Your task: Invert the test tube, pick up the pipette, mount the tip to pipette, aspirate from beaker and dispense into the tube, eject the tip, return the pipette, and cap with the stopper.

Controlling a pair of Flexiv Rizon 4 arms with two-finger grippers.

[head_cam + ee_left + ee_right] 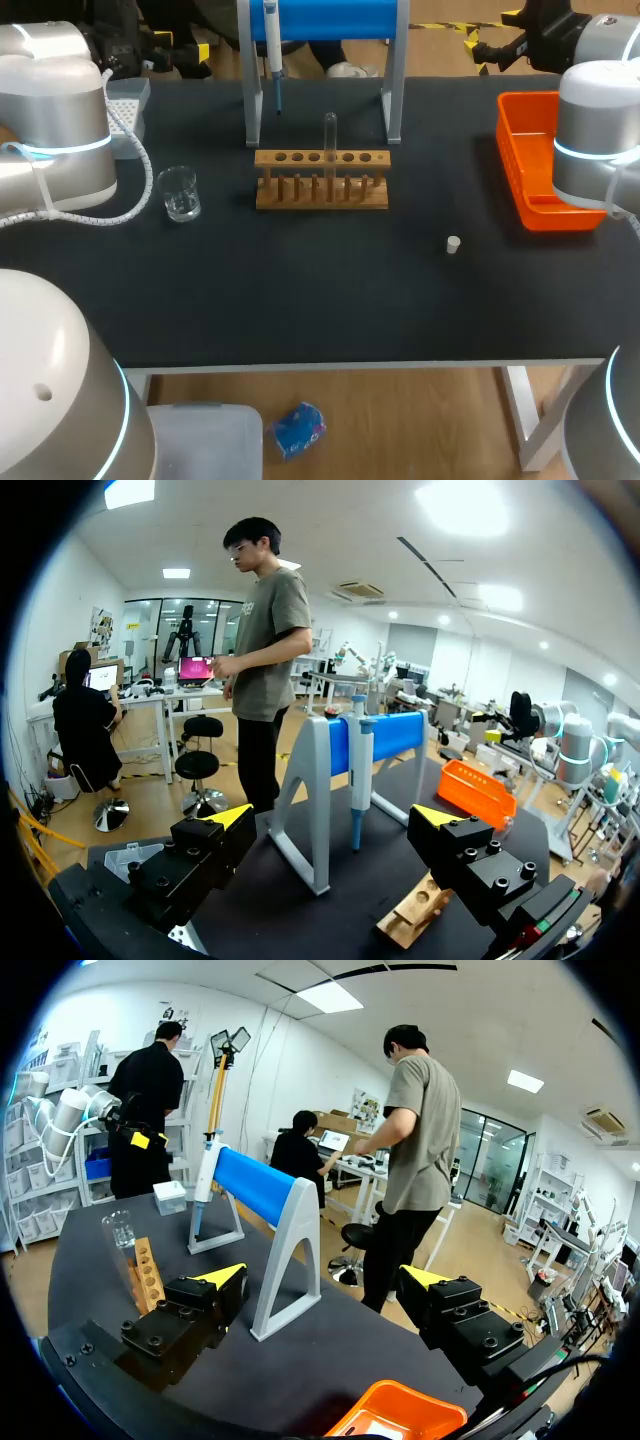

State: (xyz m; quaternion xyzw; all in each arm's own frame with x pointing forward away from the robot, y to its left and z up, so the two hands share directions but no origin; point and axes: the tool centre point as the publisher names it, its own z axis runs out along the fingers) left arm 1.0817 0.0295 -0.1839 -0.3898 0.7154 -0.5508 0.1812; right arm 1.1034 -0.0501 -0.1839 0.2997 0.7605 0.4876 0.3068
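Observation:
A clear test tube (pixel 329 135) stands upside down in the wooden rack (pixel 320 181) at the table's back middle. The pipette (pixel 272 48) hangs on the blue-topped stand (pixel 330 20) behind the rack. A glass beaker (pixel 180 193) sits left of the rack, and a small white stopper (pixel 453 244) lies to the right of the middle. My left gripper (pixel 333 817) is open and empty, raised over the table's left side, with the pipette (pixel 360 770) ahead of it. My right gripper (pixel 323 1277) is also open and empty, above the right side, facing the stand (pixel 262 1185).
An orange bin (pixel 535 160) stands at the right edge, just under my right gripper (pixel 400 1415). A grey tip box (pixel 125 100) sits at the back left corner. Black tabletop (pixel 320 300) stretches in front of the rack.

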